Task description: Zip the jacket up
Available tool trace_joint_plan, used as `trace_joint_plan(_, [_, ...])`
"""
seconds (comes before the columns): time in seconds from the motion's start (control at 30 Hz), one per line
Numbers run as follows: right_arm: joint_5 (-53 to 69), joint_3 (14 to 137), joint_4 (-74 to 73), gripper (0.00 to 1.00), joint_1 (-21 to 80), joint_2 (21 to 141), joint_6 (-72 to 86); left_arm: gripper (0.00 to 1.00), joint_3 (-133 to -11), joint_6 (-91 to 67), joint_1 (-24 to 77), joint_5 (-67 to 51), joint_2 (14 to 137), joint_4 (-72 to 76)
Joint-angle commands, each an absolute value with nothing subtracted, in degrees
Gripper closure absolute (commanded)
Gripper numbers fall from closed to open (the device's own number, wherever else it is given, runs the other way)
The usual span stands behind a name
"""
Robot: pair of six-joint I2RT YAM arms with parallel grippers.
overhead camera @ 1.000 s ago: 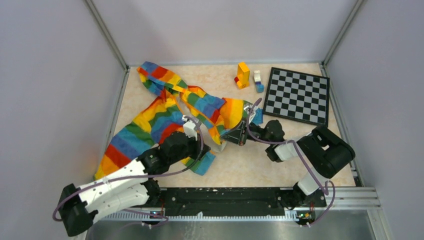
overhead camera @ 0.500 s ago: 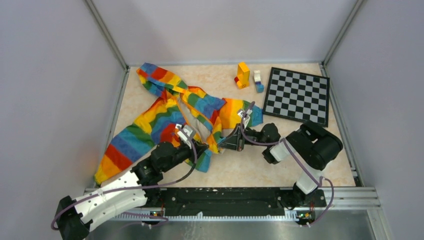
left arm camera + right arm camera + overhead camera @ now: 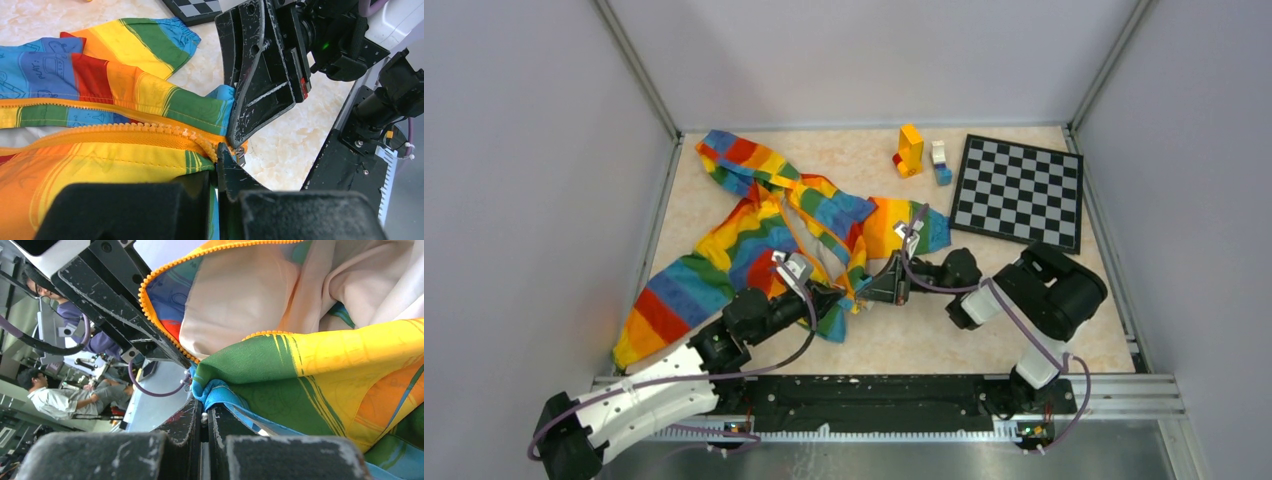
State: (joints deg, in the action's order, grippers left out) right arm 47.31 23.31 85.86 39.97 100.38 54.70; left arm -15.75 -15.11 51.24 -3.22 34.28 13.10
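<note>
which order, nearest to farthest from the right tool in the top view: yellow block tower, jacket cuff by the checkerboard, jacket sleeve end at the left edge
1. jacket cuff, just behind and to the right of the right tool
2. yellow block tower, at the far edge of the table
3. sleeve end, far left, near corner

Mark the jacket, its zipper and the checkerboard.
jacket (image 3: 724, 250), top view, striped front panel left of the opening.
zipper (image 3: 150, 132), left wrist view, orange teeth midway along the strip.
checkerboard (image 3: 1018, 192), top view, middle of the board.
</note>
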Motion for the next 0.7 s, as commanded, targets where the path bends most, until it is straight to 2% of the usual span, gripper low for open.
trace_joint_plan(0.0, [46.44, 23.66, 98.61, 1.00, 40.17, 96.96, 57.08, 1.00, -14.64, -15.74, 51.15, -4.78, 31.93, 17.12])
trace_joint_plan(0.37, [51.44, 27.88, 98.74, 1.00, 40.19, 97.12, 65.43, 1.00, -12.94, -16.26, 51.15, -5.12, 23.91, 17.98])
trace_joint_plan(0.67, [50.34, 29.62, 98.62, 1.00, 40.05, 94.84, 72.28, 1.00, -12.85, -14.89, 51.20, -6.74, 21.70, 18.91])
